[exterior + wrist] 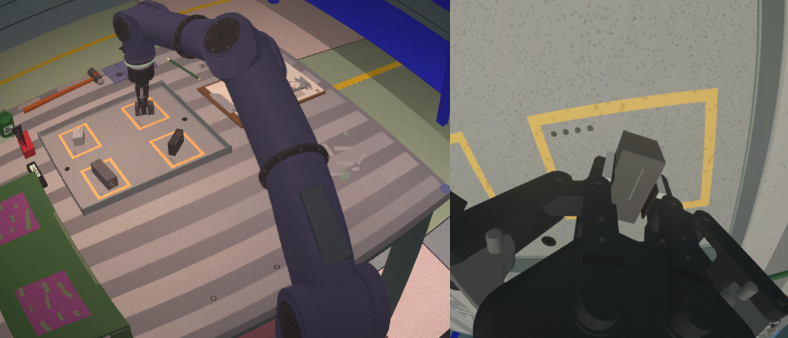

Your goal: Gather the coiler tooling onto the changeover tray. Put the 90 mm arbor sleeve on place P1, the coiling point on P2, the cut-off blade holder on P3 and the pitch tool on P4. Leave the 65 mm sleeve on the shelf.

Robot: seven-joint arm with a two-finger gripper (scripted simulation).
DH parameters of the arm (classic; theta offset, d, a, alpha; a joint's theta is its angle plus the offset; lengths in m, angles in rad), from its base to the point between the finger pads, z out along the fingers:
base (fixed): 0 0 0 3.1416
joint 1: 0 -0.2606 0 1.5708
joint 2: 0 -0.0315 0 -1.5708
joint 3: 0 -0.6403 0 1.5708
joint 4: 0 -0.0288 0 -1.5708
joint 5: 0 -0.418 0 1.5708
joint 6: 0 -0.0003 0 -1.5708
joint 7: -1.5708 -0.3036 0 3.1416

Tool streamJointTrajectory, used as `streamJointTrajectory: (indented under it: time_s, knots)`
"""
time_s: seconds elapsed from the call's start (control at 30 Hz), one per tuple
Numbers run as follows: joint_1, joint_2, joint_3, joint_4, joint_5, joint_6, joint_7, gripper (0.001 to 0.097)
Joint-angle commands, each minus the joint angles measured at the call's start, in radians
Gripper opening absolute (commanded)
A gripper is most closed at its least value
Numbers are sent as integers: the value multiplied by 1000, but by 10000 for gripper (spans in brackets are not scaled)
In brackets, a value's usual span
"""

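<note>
On the grey changeover tray [132,145] four yellow-outlined places are marked. A light grey block [78,136] stands in the left place, a long dark grey block [104,173] lies in the near-left place, and a black block [175,141] stands tilted in the right place. My gripper [144,106] is over the far place, the one marked with four dots [571,130]. I am gripping a small dark grey block, the pitch tool [637,174], just above that place's surface.
The tray's raised rim [753,153] runs close on the right of the gripper. A hammer [65,90] and pencil [183,68] lie beyond the tray, a clipboard [260,92] to its right, small red and black items [27,145] at its left, and a green shelf [40,265] in front.
</note>
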Motion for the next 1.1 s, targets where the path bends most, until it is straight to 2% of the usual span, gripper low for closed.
streamJointTrajectory:
  time_s: [0.0, 0.3, 0.7, 1.07]
  knots:
    - [0, -1, 0, -1, 0, 0, 0, 80]
    - [0, -1, 0, 0, 0, 0, 0, 80]
    - [0, -1, 0, 0, 0, 0, 0, 320]
    - [0, -1, 0, 0, 0, 0, 0, 326]
